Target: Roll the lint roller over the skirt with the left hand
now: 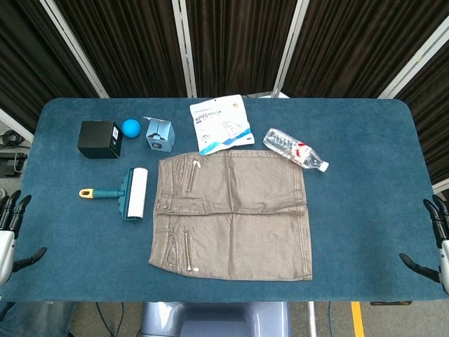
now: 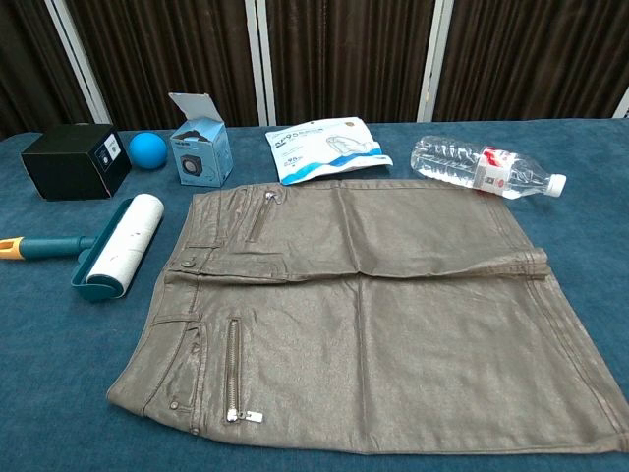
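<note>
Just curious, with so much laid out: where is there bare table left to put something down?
Bare cloth lies right of the skirt, below the bottle, and left below the lint roller. The back row from the black box to the bottle is crowded.

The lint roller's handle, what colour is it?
Teal, with a yellow tip, on the lint roller; clearest in the head view.

A staged lab or studio test bench: a blue felt-covered table backed by dark pleated curtains on white frame struts, with yellow floor tape below
</note>
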`<state>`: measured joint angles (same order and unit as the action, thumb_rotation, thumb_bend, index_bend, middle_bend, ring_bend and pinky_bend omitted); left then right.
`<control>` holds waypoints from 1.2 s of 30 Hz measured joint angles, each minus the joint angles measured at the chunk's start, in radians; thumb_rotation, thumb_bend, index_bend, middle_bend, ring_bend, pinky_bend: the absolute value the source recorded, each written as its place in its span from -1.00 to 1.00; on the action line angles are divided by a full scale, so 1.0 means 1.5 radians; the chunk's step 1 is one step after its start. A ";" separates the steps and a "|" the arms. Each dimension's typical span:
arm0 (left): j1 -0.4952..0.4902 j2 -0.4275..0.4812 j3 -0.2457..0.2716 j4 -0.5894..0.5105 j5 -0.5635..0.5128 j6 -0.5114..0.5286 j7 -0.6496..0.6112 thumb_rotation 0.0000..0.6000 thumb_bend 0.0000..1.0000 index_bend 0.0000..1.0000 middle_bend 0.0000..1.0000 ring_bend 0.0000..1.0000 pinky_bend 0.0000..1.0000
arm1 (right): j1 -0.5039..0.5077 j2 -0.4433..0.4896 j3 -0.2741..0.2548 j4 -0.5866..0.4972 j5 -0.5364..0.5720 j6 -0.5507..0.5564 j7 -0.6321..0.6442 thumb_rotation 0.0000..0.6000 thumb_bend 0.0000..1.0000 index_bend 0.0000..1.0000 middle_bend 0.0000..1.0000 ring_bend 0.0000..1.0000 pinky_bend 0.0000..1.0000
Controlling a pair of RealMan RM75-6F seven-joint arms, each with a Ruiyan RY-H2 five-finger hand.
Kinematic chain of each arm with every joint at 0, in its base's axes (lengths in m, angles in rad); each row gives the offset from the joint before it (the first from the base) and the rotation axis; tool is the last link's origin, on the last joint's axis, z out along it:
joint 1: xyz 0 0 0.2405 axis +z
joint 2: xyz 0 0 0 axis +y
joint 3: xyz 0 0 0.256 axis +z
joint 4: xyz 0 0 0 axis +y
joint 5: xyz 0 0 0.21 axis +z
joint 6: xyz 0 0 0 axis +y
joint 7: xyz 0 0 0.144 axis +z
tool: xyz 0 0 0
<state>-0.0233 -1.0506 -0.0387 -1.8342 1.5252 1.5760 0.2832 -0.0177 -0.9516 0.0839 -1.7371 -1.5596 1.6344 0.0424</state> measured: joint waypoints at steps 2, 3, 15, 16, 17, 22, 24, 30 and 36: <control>0.000 0.000 0.000 0.001 -0.001 -0.001 0.000 1.00 -1.00 -1.00 -1.00 -1.00 -1.00 | 0.000 0.000 0.000 0.000 0.000 0.000 0.000 1.00 -1.00 -1.00 -1.00 -1.00 -1.00; -0.001 0.000 0.000 0.002 -0.002 -0.002 -0.001 1.00 -1.00 -1.00 -1.00 -1.00 -1.00 | 0.000 0.000 0.000 0.001 0.001 0.000 0.000 1.00 -1.00 -1.00 -1.00 -1.00 -1.00; -0.083 -0.051 -0.044 0.085 -0.097 -0.140 -0.003 1.00 -0.63 -0.99 -1.00 -1.00 -1.00 | 0.012 -0.001 0.006 0.001 0.031 -0.031 -0.007 1.00 -1.00 -1.00 -1.00 -1.00 -1.00; -0.097 -0.062 -0.050 0.101 -0.110 -0.162 -0.004 1.00 -0.55 -0.98 -1.00 -1.00 -1.00 | 0.014 -0.002 0.008 0.001 0.037 -0.036 -0.009 1.00 -1.00 -1.00 -1.00 -1.00 -1.00; -0.117 -0.080 -0.059 0.126 -0.126 -0.192 -0.005 1.00 -0.45 -0.95 -1.00 -1.00 -1.00 | 0.015 -0.003 0.009 0.002 0.042 -0.039 -0.011 1.00 -1.00 -1.00 -1.00 -1.00 -1.00; -0.191 -0.162 -0.088 0.244 -0.182 -0.289 -0.011 1.00 -0.29 -0.80 -0.98 -1.00 -0.85 | 0.021 -0.006 0.017 -0.001 0.064 -0.051 -0.025 1.00 -1.00 -1.00 -1.00 -1.00 -1.00; -0.219 -0.199 -0.097 0.295 -0.198 -0.319 -0.013 1.00 -0.26 -0.75 -0.94 -0.98 -0.78 | 0.022 -0.007 0.018 -0.003 0.069 -0.053 -0.031 1.00 -1.00 -1.00 -1.00 -1.00 -1.00; -0.281 -0.299 -0.109 0.412 -0.234 -0.384 -0.019 1.00 -0.24 -0.68 -0.85 -0.90 -0.71 | 0.026 -0.012 0.021 -0.001 0.091 -0.066 -0.047 1.00 -1.00 -1.00 -1.00 -1.00 -1.00; -0.304 -0.349 -0.111 0.469 -0.261 -0.405 -0.022 1.00 -0.18 -0.61 -0.75 -0.83 -0.64 | 0.027 -0.012 0.021 0.011 0.096 -0.075 -0.033 1.00 -1.00 -1.00 -1.00 -1.00 -1.00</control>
<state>-0.4800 -1.5740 -0.2055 -1.1304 1.1331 0.9687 0.2495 0.0235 -0.9699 0.1156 -1.7211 -1.4150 1.5217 -0.0076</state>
